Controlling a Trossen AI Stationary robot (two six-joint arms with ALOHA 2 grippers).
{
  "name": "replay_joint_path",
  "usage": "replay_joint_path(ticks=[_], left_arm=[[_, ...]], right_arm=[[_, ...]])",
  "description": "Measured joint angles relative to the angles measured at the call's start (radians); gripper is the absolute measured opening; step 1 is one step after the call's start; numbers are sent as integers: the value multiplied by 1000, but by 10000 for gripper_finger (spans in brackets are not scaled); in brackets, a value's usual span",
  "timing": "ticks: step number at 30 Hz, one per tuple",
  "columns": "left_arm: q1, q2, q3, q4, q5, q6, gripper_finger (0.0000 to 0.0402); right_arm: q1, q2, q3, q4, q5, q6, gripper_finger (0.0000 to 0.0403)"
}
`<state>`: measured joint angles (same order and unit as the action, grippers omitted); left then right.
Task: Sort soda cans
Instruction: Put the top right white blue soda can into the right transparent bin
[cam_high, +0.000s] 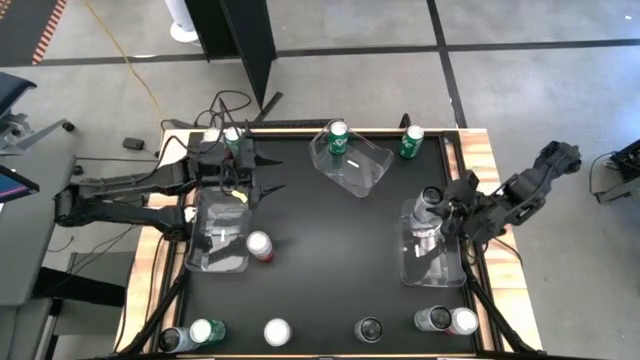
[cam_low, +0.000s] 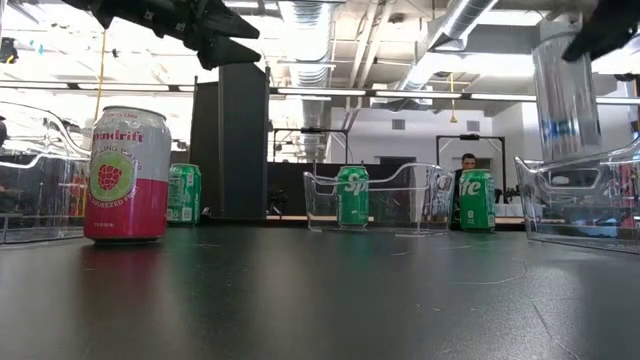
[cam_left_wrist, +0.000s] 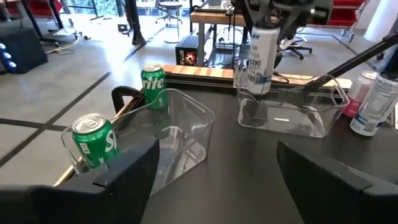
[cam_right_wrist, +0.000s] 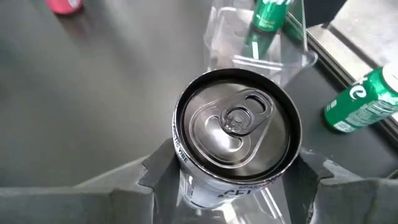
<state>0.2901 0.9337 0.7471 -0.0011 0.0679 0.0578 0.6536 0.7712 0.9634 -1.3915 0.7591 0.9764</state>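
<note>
Black tabletop fills the high view, with three clear bins: one at left (cam_high: 222, 240), one at top centre (cam_high: 352, 162) holding a green can (cam_high: 337, 139), one at right (cam_high: 433, 250). The right wrist view shows the right gripper (cam_right_wrist: 233, 168) clamped on a silver-topped can (cam_right_wrist: 236, 127), above the right bin. The left gripper (cam_high: 258, 172) hangs with fingers apart near a green can at upper left (cam_high: 233, 138). A pink can (cam_low: 126, 172) stands beside the left bin. Six more cans line the bottom edge. A person (cam_low: 468, 160) is half hidden behind a green can in the low view.
</note>
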Motion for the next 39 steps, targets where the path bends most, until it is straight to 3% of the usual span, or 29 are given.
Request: replay_joint_path(ticks=[20, 30, 39], left_arm=[[-209, 0, 0, 61, -277, -66, 308], [-273, 0, 0, 68, -344, -71, 308], [-275, 0, 0, 67, -346, -72, 309]], right_arm=[[5, 1, -265, 190, 62, 102, 210], [-1, 2, -298, 228, 81, 124, 209], [-85, 26, -351, 336, 54, 65, 209]])
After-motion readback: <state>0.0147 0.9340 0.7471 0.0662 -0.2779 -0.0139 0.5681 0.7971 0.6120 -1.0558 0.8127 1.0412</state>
